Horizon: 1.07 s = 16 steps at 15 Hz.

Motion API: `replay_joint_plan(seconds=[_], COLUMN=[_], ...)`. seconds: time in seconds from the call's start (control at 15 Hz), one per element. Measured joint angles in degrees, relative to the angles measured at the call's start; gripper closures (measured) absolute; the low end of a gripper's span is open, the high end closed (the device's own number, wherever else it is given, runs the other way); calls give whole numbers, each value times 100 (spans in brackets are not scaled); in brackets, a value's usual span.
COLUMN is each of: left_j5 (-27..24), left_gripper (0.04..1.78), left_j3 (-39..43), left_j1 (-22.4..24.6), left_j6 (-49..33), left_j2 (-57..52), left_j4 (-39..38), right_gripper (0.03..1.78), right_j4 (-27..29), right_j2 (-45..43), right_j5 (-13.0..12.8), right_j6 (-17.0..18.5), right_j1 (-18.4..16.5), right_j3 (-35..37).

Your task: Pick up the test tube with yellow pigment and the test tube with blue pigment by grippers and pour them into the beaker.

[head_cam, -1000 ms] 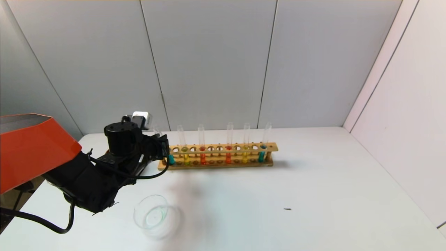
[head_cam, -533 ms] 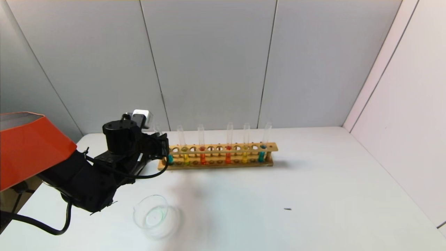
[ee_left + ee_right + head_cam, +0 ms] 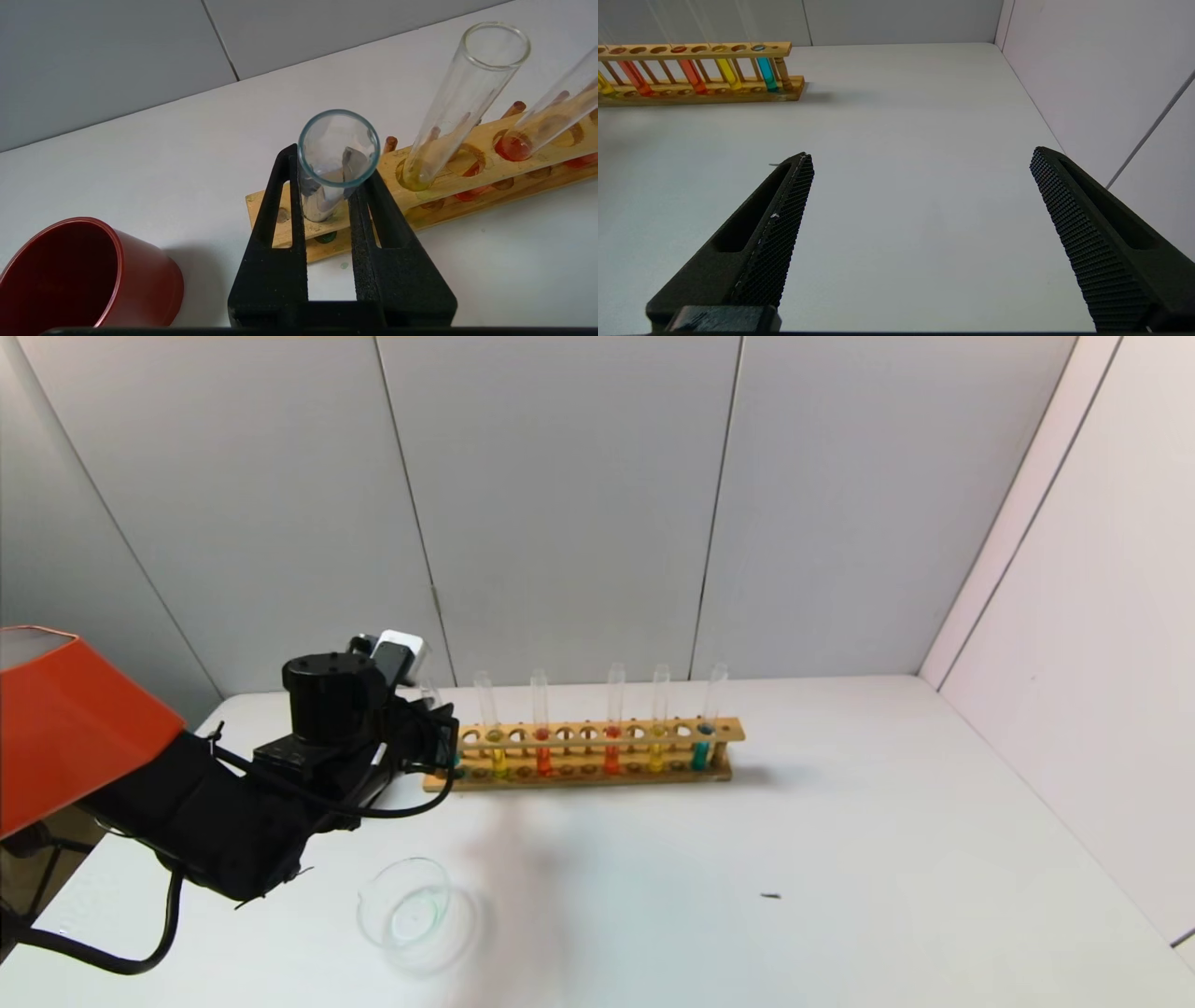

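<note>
My left gripper is at the left end of the wooden rack. In the left wrist view its fingers are shut on a clear tube that stands in the rack's end hole, with dark teal liquid at its foot. The pale greenish-yellow tube stands two holes to the right, also in the left wrist view. The bright cyan-blue tube stands at the rack's right end, also in the right wrist view. The beaker sits in front of the left arm and holds a little greenish liquid. My right gripper is open over bare table.
Orange-red tubes and a golden-yellow tube also stand in the rack. A dark-red cup stands beside the rack's left end, hidden behind my arm in the head view. A small dark speck lies on the white table.
My left gripper has shifted slightly right and toward the rack with the teal tube. The tube's teal liquid, visible before beside the fingers, is now mostly hidden.
</note>
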Motion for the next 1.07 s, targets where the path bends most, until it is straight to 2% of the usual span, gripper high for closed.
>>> replay_joint_plan(seconds=[1.07], left_j5=[89], left_gripper=[151], left_j3=[-1751], left_j1=[-39], left_j6=[-69], left_j2=[-1445], left_j4=[2960], right_gripper=[11], right_j4=[-2], right_j2=[0], right_j5=[0], right_j6=[0], right_j1=[2], right_j3=[-2])
